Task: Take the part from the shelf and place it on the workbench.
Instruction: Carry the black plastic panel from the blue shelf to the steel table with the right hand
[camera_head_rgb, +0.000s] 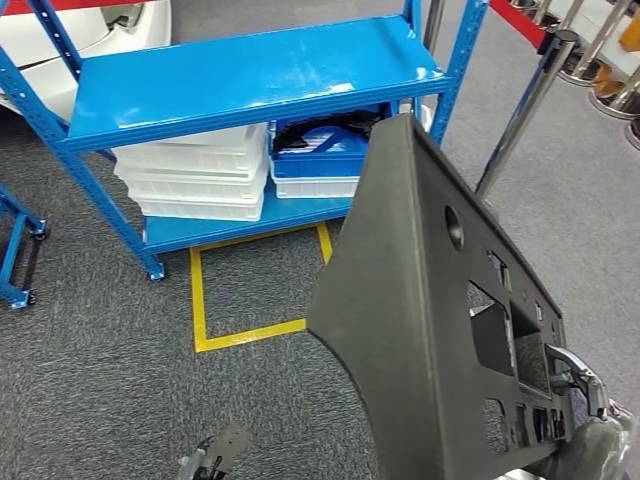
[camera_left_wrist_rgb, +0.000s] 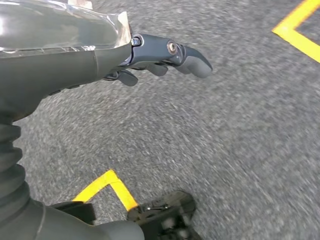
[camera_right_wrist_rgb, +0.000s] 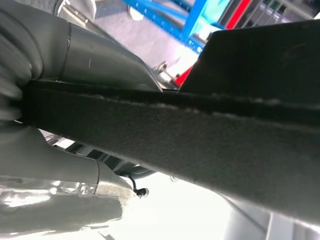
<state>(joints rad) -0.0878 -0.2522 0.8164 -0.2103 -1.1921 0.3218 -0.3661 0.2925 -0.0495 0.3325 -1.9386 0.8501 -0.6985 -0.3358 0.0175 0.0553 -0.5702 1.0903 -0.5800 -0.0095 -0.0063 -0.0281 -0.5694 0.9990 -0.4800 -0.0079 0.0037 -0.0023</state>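
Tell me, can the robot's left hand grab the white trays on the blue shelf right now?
Probably not. The left hand hangs low over the grey carpet, holding nothing, while the white trays sit across the floor on the blue shelf's lower board, apart from it.

Part (camera_head_rgb: 407, 330): dark grey panel, matt, fine felt-like grain; its edge in the right wrist view looks fibrous and rough. Shelf (camera_head_rgb: 249, 75): blue painted metal, glossy, with glare on the top board. Trays (camera_head_rgb: 196, 180): white plastic, smooth. Bin (camera_head_rgb: 321, 160): blue plastic, smooth. Floor (camera_head_rgb: 98, 370): grey carpet, short rough pile, with smooth yellow tape (camera_head_rgb: 198, 300) on it. Post (camera_head_rgb: 521, 110): polished metal. Left hand (camera_left_wrist_rgb: 113, 55): matt grey shell, darker smooth fingers (camera_left_wrist_rgb: 188, 60), wrinkled clear film over the back.
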